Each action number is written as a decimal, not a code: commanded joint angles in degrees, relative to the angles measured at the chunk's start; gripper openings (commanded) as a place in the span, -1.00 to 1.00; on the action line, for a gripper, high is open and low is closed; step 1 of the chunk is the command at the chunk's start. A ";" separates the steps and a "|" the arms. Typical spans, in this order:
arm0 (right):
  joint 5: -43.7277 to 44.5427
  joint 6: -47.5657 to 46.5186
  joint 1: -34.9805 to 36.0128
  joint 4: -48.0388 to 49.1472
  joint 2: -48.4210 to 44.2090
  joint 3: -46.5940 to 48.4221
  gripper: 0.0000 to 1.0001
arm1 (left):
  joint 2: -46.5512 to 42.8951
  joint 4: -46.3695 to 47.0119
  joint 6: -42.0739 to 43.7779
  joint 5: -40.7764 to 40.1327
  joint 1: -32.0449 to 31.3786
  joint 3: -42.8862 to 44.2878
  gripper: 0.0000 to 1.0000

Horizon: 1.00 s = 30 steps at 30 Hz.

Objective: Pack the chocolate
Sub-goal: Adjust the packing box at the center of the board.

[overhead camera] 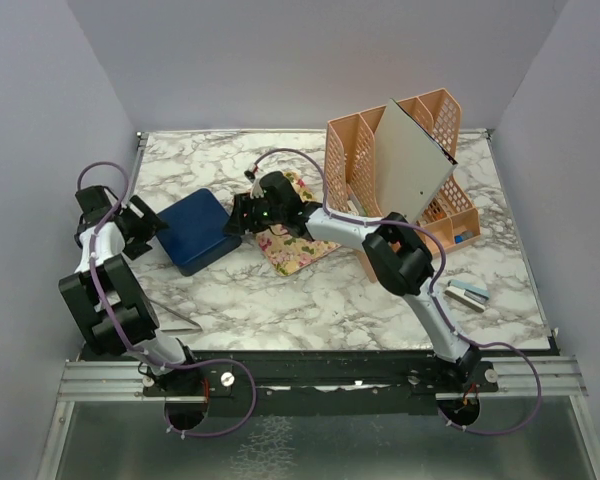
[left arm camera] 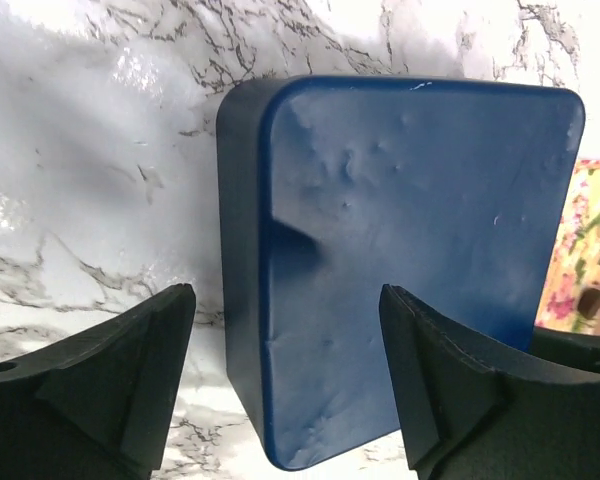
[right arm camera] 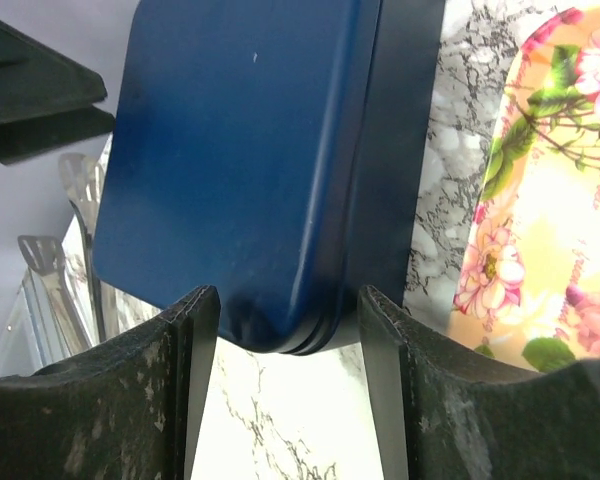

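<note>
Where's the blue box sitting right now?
The blue box sits left of centre on the marble table in the top view, floral tray just to its right.

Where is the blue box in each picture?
Top view: blue box sits left of centre on the marble.
Left wrist: blue box fills the middle.
Right wrist: blue box fills the upper middle.
Shared landmark: flowery tray, right of the box in every view.
</note>
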 commanded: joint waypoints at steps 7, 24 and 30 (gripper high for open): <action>-4.95 3.37 -1.51 -2.29 5.64 8.13 0.25 | 2.97 10.43 -5.19 15.29 3.34 -4.93 0.66; -7.78 3.52 0.00 -6.08 12.24 12.53 -0.12 | -6.31 32.35 -29.75 32.24 -0.16 -10.61 -0.53; -6.92 2.64 0.10 -6.33 11.47 11.73 -0.15 | -6.32 37.55 -34.02 35.26 -0.22 -14.34 -0.91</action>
